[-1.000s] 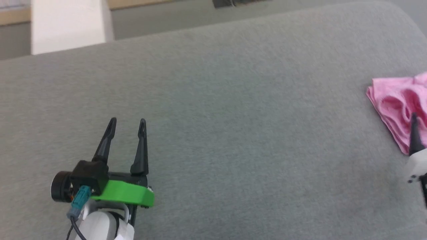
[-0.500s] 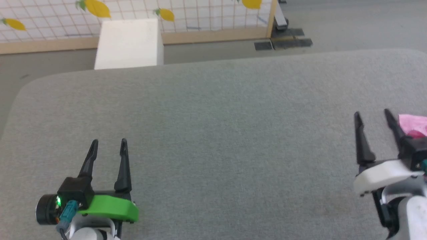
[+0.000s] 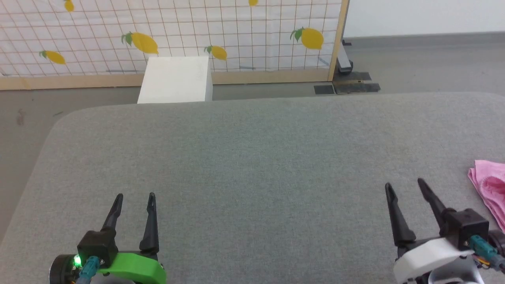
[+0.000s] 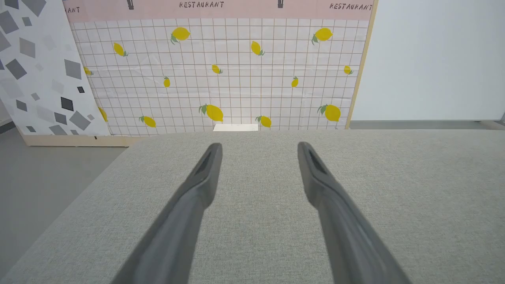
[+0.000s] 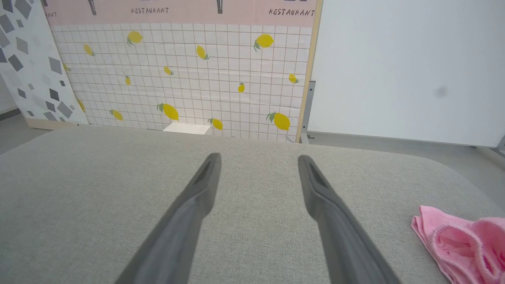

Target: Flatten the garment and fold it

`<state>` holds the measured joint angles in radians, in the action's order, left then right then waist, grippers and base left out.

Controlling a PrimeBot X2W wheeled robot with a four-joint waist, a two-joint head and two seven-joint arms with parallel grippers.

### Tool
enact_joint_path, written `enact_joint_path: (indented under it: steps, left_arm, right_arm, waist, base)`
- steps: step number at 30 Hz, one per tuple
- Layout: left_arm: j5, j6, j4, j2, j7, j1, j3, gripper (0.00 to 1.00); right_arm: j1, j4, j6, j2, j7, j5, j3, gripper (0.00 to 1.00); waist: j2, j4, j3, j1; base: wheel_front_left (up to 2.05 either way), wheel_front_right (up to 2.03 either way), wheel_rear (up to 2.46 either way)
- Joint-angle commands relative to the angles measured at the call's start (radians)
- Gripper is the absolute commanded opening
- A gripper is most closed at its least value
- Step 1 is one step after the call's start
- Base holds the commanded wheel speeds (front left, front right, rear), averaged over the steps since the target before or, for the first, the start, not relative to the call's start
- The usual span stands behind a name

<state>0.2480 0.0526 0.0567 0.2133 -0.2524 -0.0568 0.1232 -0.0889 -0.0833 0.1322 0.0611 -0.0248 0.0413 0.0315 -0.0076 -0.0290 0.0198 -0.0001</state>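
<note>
Garment (image 3: 489,189): bunched pink heap at 3 o'clock on the grey surface (image 3: 252,157), cut off by the head view's edge, untouched.
Left gripper (image 3: 135,195): released, empty, 7 o'clock.
Right gripper (image 3: 404,183): released, empty, 5 o'clock, near the garment.
Risk: a pinch into the crumpled folds would likely catch several layers, so the garment would not spread flat.

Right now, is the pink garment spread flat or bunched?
Bunched, not spread: the pink garment lies in rumpled layers on the grey cushion, gathered waistband puckered. Frame edges cut off the rest.
</note>
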Motion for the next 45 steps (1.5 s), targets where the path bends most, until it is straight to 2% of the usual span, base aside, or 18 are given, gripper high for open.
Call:
enact_joint_path:
  steps: [1,21,22,45]
  left_arm:
    - [0.015,-0.004,0.005,-0.002,-0.007,-0.013,0.003,1.00]
    - [0.031,-0.006,0.046,0.003,-0.008,-0.002,0.012,1.00]
    - [0.026,-0.004,0.043,0.000,0.001,-0.001,0.011,0.00]
    - [-0.020,-0.012,0.026,-0.028,0.044,0.009,-0.011,0.00]
  right_arm:
    - [-0.019,-0.011,-0.002,-0.004,0.004,0.009,-0.005,1.00]
    - [-0.035,-0.027,-0.002,-0.011,-0.001,0.027,-0.020,1.00]
    - [-0.027,-0.021,0.000,-0.007,0.003,0.021,-0.019,0.00]
    - [-0.007,-0.003,0.000,-0.008,0.007,0.011,-0.021,0.00]
  waist:
    - [0.0076,0.004,0.005,0.0001]
    - [0.0076,0.005,-0.002,0.0001]
    - [0.0000,0.005,-0.002,0.0001]
    - [0.0013,0.009,-0.005,0.0001]
  base:
    - [0.00,0.00,0.00]
    - [0.00,0.00,0.00]
    - [0.00,0.00,0.00]
    - [0.00,0.00,0.00]
